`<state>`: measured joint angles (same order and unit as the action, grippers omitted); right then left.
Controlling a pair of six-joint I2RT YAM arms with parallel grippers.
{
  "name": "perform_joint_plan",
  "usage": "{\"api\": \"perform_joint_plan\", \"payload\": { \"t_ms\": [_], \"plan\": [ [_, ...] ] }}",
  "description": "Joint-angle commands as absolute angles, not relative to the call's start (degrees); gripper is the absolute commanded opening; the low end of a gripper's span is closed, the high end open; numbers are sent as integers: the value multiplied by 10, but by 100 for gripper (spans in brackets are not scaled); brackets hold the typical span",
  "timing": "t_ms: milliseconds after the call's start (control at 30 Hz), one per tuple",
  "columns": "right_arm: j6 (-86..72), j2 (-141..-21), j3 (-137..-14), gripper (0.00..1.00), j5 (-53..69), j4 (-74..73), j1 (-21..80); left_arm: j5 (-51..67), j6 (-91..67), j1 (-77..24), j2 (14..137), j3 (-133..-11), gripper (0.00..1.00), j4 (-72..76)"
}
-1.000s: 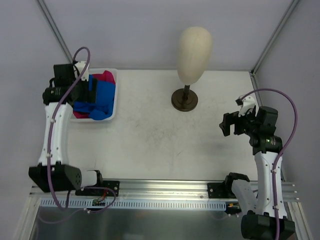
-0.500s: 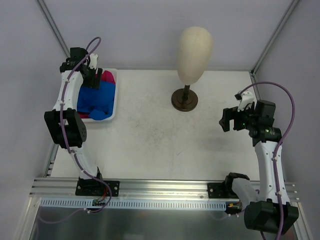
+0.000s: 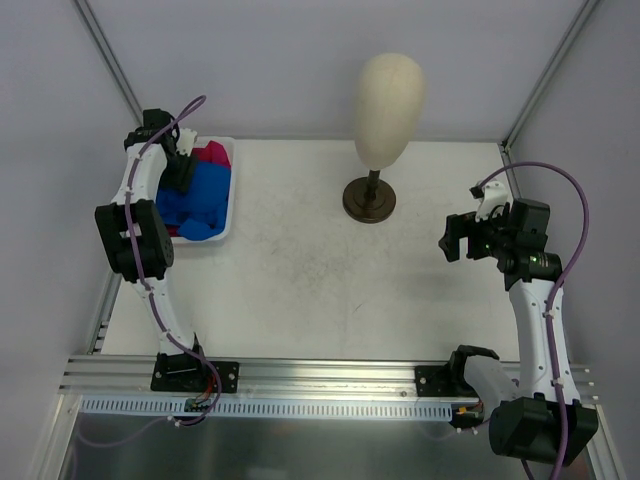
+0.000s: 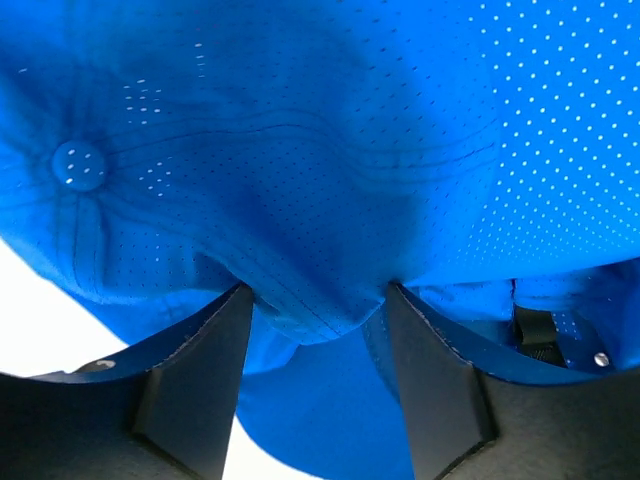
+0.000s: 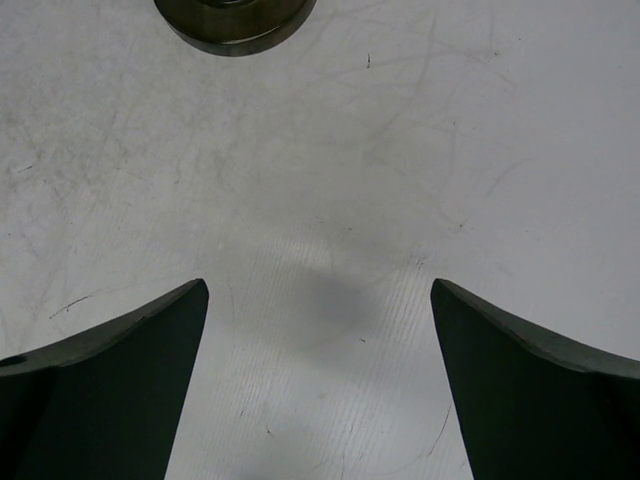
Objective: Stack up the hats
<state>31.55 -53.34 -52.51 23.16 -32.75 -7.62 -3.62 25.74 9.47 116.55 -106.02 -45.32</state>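
The royal blue hat [image 3: 207, 193] lies on top in the white basket [image 3: 231, 205] at the far left. Pink hat fabric [image 3: 213, 153] shows behind it at the basket's far end; I cannot tell the two pink hats apart. My left gripper [image 3: 183, 172] reaches down into the basket. In the left wrist view the left gripper [image 4: 315, 300] has a bunched fold of the blue hat [image 4: 320, 150] between its closing fingers. My right gripper [image 3: 450, 244] is open and empty above bare table at the right, as the right wrist view [image 5: 320, 290] shows.
The cream mannequin head [image 3: 390, 100] stands on a dark round base [image 3: 369, 199] at the back centre; the base's edge shows in the right wrist view [image 5: 235, 20]. Frame posts and walls close in the left, right and back.
The left arm reached forward above the basket and lowered its gripper onto the blue hat. The right arm shifted slightly and holds still.
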Motion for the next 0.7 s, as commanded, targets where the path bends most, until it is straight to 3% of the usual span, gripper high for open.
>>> {"api": "perform_joint_plan", "payload": {
  "t_ms": [0,167,200,400,667],
  "plan": [
    [314,-525,-534,100,226,-308,-73,-30,282,97,1169,-1062,56,-459],
    [314,-519,-533,99,226,-309,-73,-24,295,96,1174,-1054,44,-459],
    [314,-517,-533,100,227,-309,-73,-22,300,96,1175,-1049,35,-459],
    [311,-505,-535,100,231,-310,-73,-2,297,96,1158,-1042,2,-460],
    [298,-489,-556,100,266,-308,-66,59,266,97,1049,-1063,0,-461]
  ]
}}
